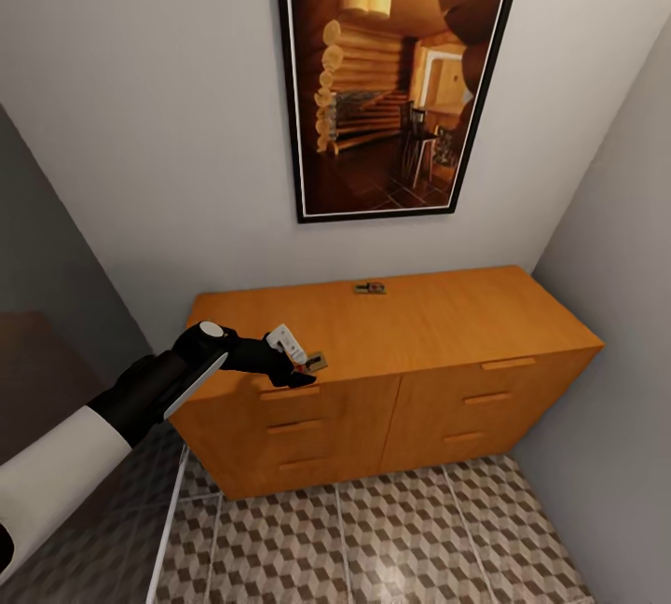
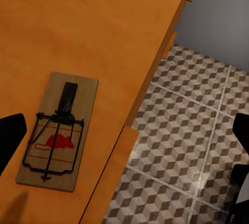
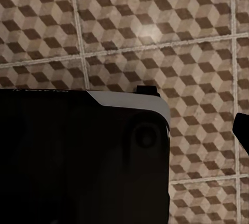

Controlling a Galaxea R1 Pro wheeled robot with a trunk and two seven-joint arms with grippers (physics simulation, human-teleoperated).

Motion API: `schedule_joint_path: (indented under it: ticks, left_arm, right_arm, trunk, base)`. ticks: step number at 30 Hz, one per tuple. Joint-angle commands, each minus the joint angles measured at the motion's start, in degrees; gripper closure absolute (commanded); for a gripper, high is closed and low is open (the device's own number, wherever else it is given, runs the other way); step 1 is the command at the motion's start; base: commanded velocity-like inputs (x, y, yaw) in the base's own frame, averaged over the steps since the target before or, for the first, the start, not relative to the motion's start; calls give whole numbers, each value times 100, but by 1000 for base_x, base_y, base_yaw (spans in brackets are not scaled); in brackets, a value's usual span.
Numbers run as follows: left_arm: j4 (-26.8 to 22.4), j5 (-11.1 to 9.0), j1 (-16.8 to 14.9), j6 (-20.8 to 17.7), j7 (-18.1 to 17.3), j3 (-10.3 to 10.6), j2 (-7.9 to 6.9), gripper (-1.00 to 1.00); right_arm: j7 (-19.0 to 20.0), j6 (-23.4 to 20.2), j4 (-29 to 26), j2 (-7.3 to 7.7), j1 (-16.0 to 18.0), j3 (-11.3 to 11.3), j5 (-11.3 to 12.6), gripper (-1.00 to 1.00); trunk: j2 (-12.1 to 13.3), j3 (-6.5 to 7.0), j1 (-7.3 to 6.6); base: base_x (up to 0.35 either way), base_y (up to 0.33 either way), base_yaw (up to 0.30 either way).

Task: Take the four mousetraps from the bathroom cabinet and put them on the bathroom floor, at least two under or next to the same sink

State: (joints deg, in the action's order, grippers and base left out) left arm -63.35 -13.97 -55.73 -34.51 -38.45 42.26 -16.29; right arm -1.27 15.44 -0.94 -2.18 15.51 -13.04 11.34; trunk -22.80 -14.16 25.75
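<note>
A small bathroom corner, seen from the robot's head: grey walls, a large framed picture (image 1: 396, 73) of a log cabin interior in the upper centre, and below it the orange-brown cabinet (image 1: 447, 324) filling the middle of the frame. The cube-patterned floor (image 1: 373, 539) runs across the bottom, and no trap lies on the stretch of it that shows. From the lower left the left arm reaches up to the cabinet's front left edge, where the left gripper (image 1: 303, 363) hovers just over one mousetrap (image 1: 318, 363). A second trap (image 1: 369, 287) sits far back on the cabinet top, near the wall, at the frame's centre. In the left wrist view the near trap (image 2: 57, 130) lies flat on the wood in the lower left, right beside the top's edge, with the dark fingertips (image 2: 10, 136) spread wide to either side and not touching it; the jaws are wide open and hold nothing. The right wrist view looks down on floor tiles past a dark robot part, with one dark tip at the right edge; whether the right gripper is open or closed cannot be told. Judged from this, the task looks to be at an early stage: two traps are visible, both on the cabinet, none is seen placed, and the sink is out of frame.
</note>
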Motion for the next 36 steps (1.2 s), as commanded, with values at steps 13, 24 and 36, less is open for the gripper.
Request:
schedule_joint_path:
  ticks: [13, 24, 36]
  left_arm:
    - [-12, -44, -8, -38, 21, 22, -14, -100]
    - [-57, -44, -8, -38, 14, -45, -62, -100]
    - [-357, -44, -8, -54, 13, -457, -290, -100]
  right_arm:
    - [-13, 21, 7, -2, 5, -49, 53, -100]
    - [-13, 21, 7, 6, 5, -49, 50, -100]
    - [-13, 21, 7, 2, 5, -49, 53, -100]
  trunk:
    - [-12, -75, 3]
    - [-12, -78, 3]
    - [-12, -78, 3]
  base:
    - [0, 0, 0]
    - [0, 0, 0]
    - [0, 0, 0]
